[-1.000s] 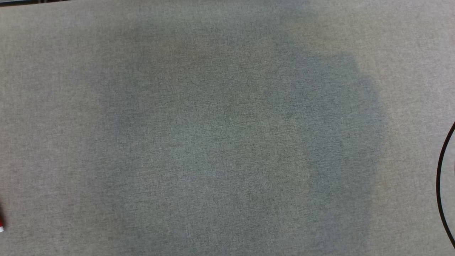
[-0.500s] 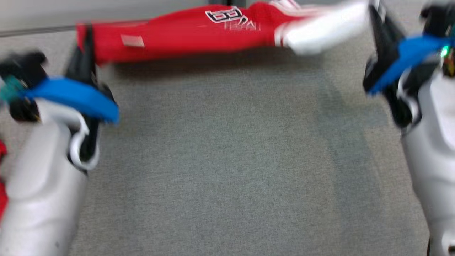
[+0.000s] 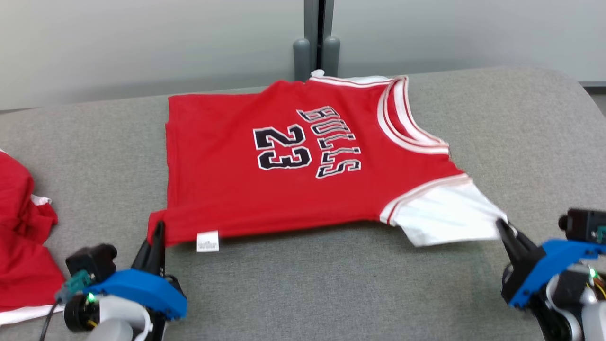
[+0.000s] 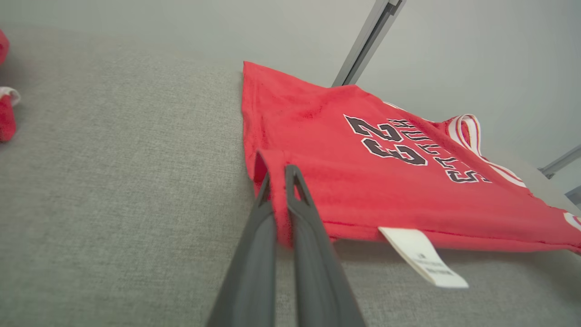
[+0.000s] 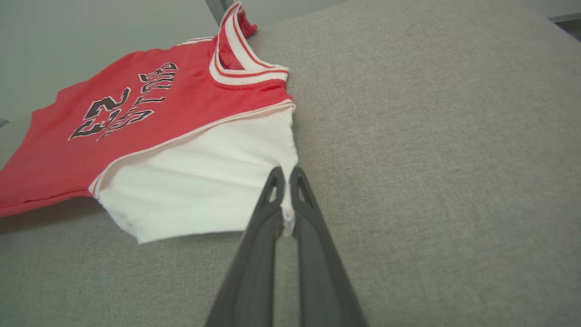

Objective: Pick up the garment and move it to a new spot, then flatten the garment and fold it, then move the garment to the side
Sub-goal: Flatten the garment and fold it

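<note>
Garment (image 3: pixel 293 161) pinched at near corners by left gripper (image 3: pixel 159 226) and right gripper (image 3: pixel 501 225); red clothes (image 3: pixel 19 227) lie left.

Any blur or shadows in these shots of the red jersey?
Head view: sharp and evenly lit; the red Bulls 23 jersey casts a soft shadow on the grey fabric tabletop under its near edge. Left wrist view: the left gripper looks soft close to the lens; print on the white care tag is unreadable. Right wrist view: the right gripper blurs toward the bottom edge.
</note>
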Motion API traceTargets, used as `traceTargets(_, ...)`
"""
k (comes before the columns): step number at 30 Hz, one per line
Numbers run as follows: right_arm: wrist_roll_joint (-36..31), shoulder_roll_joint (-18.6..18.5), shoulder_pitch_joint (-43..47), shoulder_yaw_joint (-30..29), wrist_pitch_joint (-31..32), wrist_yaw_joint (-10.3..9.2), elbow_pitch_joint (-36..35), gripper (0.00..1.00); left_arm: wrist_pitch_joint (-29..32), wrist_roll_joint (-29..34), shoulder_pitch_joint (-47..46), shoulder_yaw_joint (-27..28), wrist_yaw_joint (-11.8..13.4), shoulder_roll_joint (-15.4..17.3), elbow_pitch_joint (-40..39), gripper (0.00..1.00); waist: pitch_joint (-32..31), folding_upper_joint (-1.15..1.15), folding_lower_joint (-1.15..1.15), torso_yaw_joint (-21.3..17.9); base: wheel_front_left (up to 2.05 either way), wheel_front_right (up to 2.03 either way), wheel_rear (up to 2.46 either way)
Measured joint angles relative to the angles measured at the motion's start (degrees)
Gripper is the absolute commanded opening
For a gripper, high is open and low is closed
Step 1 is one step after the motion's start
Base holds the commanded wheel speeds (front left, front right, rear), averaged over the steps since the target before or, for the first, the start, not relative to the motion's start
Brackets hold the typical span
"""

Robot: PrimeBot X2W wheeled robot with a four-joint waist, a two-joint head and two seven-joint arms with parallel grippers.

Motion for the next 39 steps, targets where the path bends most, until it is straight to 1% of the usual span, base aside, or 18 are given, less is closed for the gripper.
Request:
traceTargets(3,-2.2,2.6,6.7,-2.9,5.3,0.00,-9.0,0.00,0.6,0.3,4.7,-0.2,3.0,0.5,-4.6,0.00,-1.0,0.00,0.00,0.6,0.00,0.00,0.00)
traceTargets(6,-3.2,3.5,11.8,-3.9,10.3,0.00,-16.0,0.00,1.6,0.9,8.3,-0.4,5.7,1.6,-8.8,0.00,-1.4,0.00,0.00,1.1,0.00,0.00,0.00)
traceTargets(8,-2.6,3.6,14.4,-3.7,12.8,0.00,-19.0,0.00,2.5,1.4,9.9,-0.4,7.5,2.5,-11.2,0.00,-1.6,0.00,0.01,1.3,0.00,0.00,0.00)
traceTargets(16,1.3,3.6,22.2,-1.3,21.0,0.00,-25.7,0.00,8.0,3.4,16.0,-1.4,14.4,5.4,-19.7,0.00,-1.7,0.00,0.01,1.1,0.00,0.00,0.00)
traceTargets(19,2.2,3.6,23.5,-1.1,22.6,0.00,-28.2,0.00,10.3,3.7,18.4,-1.5,17.4,6.3,-22.8,0.00,-1.6,0.00,0.02,0.9,0.00,0.00,0.00)
traceTargets(21,2.4,3.6,24.5,-1.1,23.5,0.00,-29.4,0.00,11.8,3.7,20.3,-1.8,18.7,6.7,-25.1,0.00,-1.7,0.00,0.02,0.6,0.00,0.00,0.00)
traceTargets(24,2.7,3.6,25.5,-0.7,24.9,0.00,-30.7,0.00,14.1,3.9,22.0,-3.0,19.8,7.4,-28.3,0.00,-2.0,0.00,0.02,0.4,0.00,0.00,0.00)
traceTargets(27,2.4,3.6,25.4,-0.9,24.9,0.00,-32.2,0.00,16.7,4.5,22.1,-3.7,20.2,9.3,-31.1,0.00,-2.1,0.00,0.02,0.4,0.00,0.00,0.00)
traceTargets(28,2.1,3.6,25.1,-1.0,24.9,-0.01,-32.5,0.00,17.9,4.4,21.9,-4.0,19.7,9.8,-31.8,0.00,-2.1,0.00,0.02,0.4,0.00,0.00,0.00)
traceTargets(30,1.0,3.6,23.8,-1.0,25.2,-0.01,-32.6,0.00,21.4,3.4,20.3,-5.2,17.7,10.9,-32.9,0.00,-2.1,0.00,0.02,0.7,0.00,0.00,0.00)
traceTargets(33,-0.1,3.6,19.9,0.4,26.8,-0.01,-32.7,0.00,27.6,2.1,15.9,-6.2,14.1,13.9,-33.5,0.00,-2.0,0.00,0.02,1.1,0.00,0.00,0.00)
traceTargets(36,-0.8,3.6,15.0,1.8,28.7,-0.01,-31.6,0.00,35.1,-2.2,11.5,-6.5,10.4,15.7,-32.9,0.00,-1.6,0.00,0.02,1.2,0.00,0.00,0.00)
traceTargets(37,-1.1,3.6,13.4,2.0,29.4,-0.01,-31.0,0.00,37.0,-5.0,10.5,-6.0,9.8,15.5,-32.9,0.00,-1.4,0.00,0.02,1.2,0.00,0.00,0.00)
traceTargets(39,-1.2,3.6,10.1,2.9,30.4,-0.01,-29.4,0.00,41.2,-8.1,7.9,-5.4,8.8,15.7,-32.4,0.00,-1.0,0.00,0.03,1.0,0.00,0.00,0.00)
